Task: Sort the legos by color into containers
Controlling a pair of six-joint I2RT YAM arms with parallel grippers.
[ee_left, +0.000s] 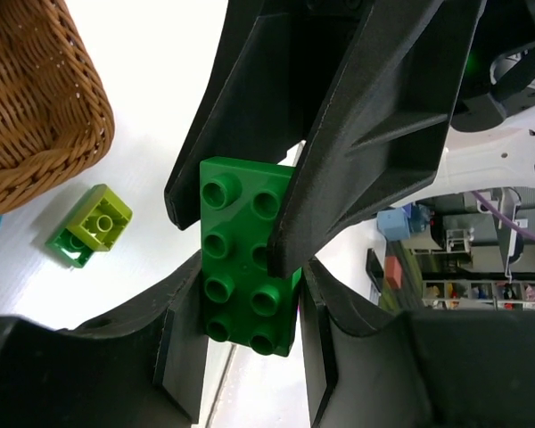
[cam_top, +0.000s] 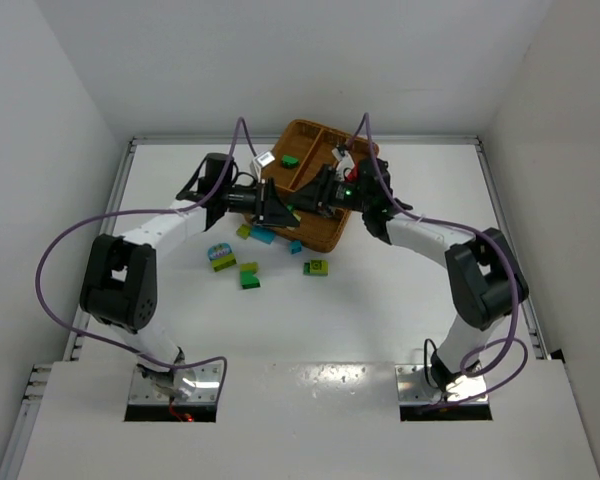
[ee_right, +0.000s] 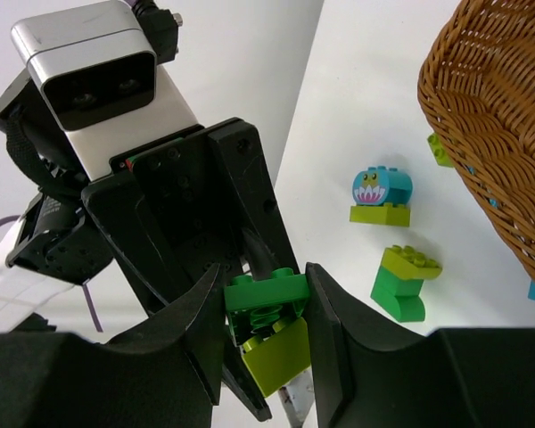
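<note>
While both arms meet at the 7 o'clock corner of the brown woven wicker tray (cam_top: 322, 234), one stack of bricks is shared between them.

Near the middle, at 5 to 8 o'clock from the meeting point, loose bricks lie on the white surface (cam_top: 400, 300). Among them is a light blue flower-printed brick on a lime base (cam_top: 220, 256).

The left gripper (ee_left: 248, 303) pinches the long sides of the dark green eight-stud plastic brick (ee_left: 241, 232). The right gripper (ee_right: 266, 308) is closed on the other end of that same brick. A lime-yellow plastic brick (ee_right: 275, 361) is clipped beneath it, between the same fingers.

The stack is held clear of the surface, just beside the tray wall and in no compartment. A small green brick (cam_top: 290, 160) lies in the tray at 11 o'clock.

Likely hazards:
- An off-axis pull could twist the green brick out of one grip.
- A sudden separation could fling the lime brick onto the surface or into the wrong compartment.
- The opposed fingertips, nearly touching, could collide.
- If either gripper releases early, the unsorted pair could drop together.
</note>
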